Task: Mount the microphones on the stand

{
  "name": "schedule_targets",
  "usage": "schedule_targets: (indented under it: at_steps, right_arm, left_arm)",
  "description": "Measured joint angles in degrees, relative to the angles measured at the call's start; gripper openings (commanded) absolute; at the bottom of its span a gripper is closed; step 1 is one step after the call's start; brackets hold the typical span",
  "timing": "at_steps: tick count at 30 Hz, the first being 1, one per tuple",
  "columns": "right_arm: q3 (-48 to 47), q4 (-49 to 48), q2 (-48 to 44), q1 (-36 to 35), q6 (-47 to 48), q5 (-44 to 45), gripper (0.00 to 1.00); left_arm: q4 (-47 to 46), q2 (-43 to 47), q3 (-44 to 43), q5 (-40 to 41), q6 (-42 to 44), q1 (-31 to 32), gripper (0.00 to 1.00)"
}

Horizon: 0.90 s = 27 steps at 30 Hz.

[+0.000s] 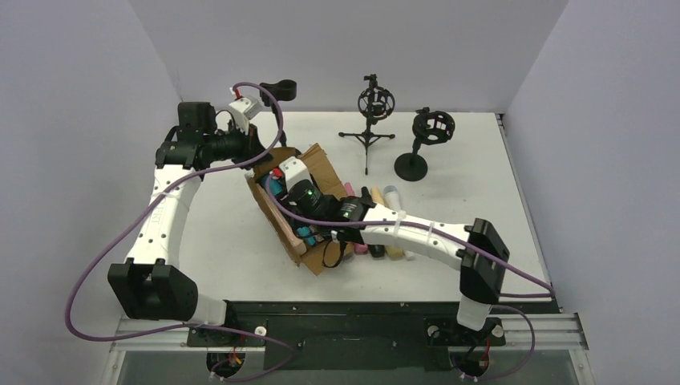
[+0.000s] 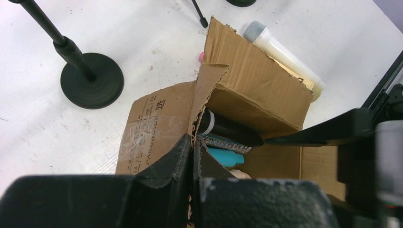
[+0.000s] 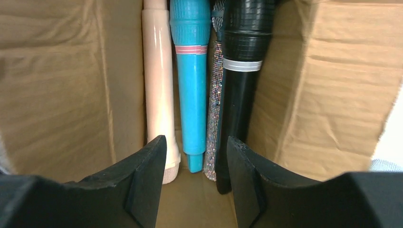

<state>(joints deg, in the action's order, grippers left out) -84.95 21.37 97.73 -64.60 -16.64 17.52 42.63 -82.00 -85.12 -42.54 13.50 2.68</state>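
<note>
A brown cardboard box (image 1: 319, 167) lies open mid-table. My left gripper (image 2: 195, 148) is shut on the edge of its flap (image 2: 202, 90). My right gripper (image 3: 196, 159) is open inside the box, its jaws pointing at the butt ends of a pale pink microphone (image 3: 158, 85), a teal one (image 3: 191, 90), a glittery one (image 3: 216, 109) and a black one (image 3: 239, 104), without touching them. Several more microphones (image 1: 383, 200) lie on the table right of the box, among them a white one with a grey head (image 2: 280, 46).
A tripod stand with a shock mount (image 1: 374, 104) and a round-base stand with a shock mount stand at the back right. Another round-base stand (image 2: 90, 80) is at the back left, close to my left arm. Grey walls enclose the table.
</note>
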Motion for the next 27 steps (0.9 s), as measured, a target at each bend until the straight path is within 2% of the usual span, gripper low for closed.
schedule_targets:
  at_steps: [8,14,27]
  right_arm:
    - [-5.1,-1.3,11.4,1.2,3.7,0.1,0.46]
    - [-7.6,-2.2,16.4,2.0,4.3,0.1,0.45]
    - [-7.7,-6.2,19.0,3.0,3.4,-1.9,0.44]
  left_arm:
    - [-0.9,0.3,0.5,0.3,-2.3,0.0,0.00]
    - [-0.9,0.3,0.4,0.3,-2.3,0.0,0.00]
    - [-0.9,0.3,0.4,-0.2,-2.2,0.2,0.00]
